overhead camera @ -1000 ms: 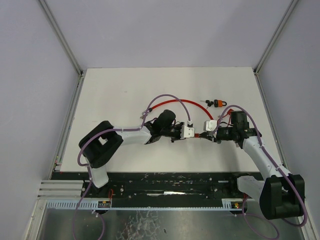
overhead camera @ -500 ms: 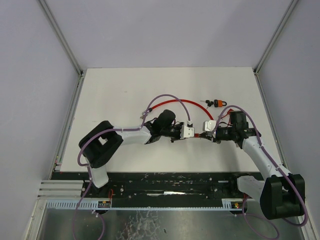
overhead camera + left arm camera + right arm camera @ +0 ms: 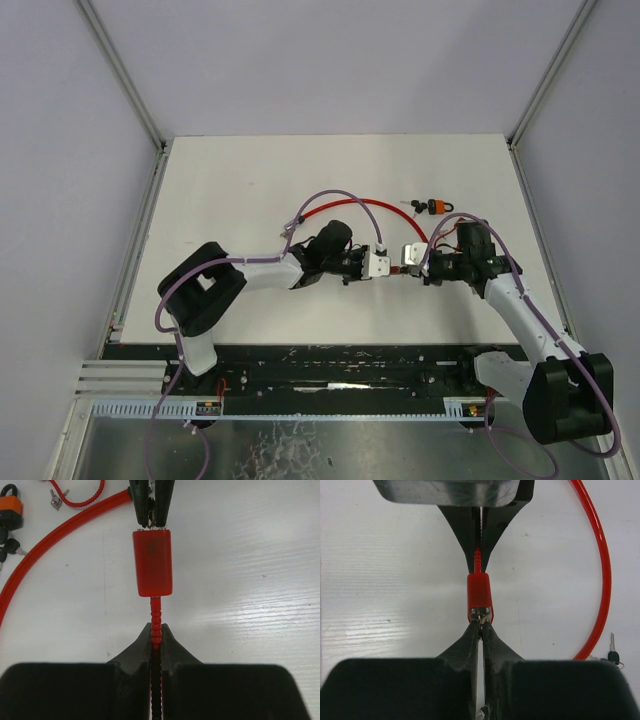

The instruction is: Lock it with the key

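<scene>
Two arms are meeting near the middle of the white table, wrists pointing at each other. On the left, the left gripper is squeezing its fingers tight on the ribbed red cable end, which is running straight out from between the pads. That ribbed end is entering the red lock body, a small block held above the table between the two grippers. On the far side of the block, the right gripper is pinching, fingers almost together, a thin metal tip at the block's end; whether that tip is the key, the wrist views are not showing clearly. Behind the grippers and mostly to the left, the red cable is curving in a wide loop, and an orange padlock with small keys is lying just beyond it, apart from both grippers.
</scene>
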Controlling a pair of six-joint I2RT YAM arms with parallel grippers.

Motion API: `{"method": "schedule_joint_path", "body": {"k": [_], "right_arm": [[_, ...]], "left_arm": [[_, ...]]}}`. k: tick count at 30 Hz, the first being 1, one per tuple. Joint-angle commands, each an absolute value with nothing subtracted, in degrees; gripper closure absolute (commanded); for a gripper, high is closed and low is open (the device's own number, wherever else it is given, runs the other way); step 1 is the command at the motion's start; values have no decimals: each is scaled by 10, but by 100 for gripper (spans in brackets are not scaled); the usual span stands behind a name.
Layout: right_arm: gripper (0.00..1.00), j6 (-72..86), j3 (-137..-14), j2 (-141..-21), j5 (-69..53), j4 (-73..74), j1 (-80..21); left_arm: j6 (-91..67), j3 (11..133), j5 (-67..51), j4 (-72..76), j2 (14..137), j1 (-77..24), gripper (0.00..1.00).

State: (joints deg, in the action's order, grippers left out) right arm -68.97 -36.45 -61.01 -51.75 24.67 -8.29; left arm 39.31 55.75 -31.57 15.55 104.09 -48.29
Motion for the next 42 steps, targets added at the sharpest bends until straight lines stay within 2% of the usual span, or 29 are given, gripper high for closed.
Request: {"method": "schedule_joint_path", "body": {"k": [1, 6, 9, 13, 18, 22, 27, 30, 38, 42], "right_arm": [[100, -697, -392, -583, -439, 286, -88], [100, -699, -396, -574, -422, 294, -88], [100, -726, -393, -561, -434, 309, -88], [100, -737, -390, -547, -448, 315, -88], [100, -774, -398, -551, -518, 366, -88], [100, -808, -393, -555, -530, 376, -92], [100, -724, -396, -541, -508, 325, -95], [100, -699, -429, -581, -553, 362, -94], [100, -547, -472, -660, -563, 354, -89], [100, -516, -483, -678, -552, 349, -88]], "left_arm": [[416, 559, -281, 182, 1031, -479, 100], [422, 551, -266, 186, 1028, -476, 100], [421, 555, -317, 170, 1025, -465, 100], [438, 592, -403, 81, 1043, -446, 100], [497, 706, -550, -120, 1116, -433, 100], [510, 739, -572, -173, 1135, -434, 100], [513, 743, -572, -178, 1137, -436, 100], [494, 718, -513, -122, 1126, -449, 100], [430, 546, -265, 215, 1031, -491, 100], [428, 499, -231, 295, 1005, -497, 100]]}}
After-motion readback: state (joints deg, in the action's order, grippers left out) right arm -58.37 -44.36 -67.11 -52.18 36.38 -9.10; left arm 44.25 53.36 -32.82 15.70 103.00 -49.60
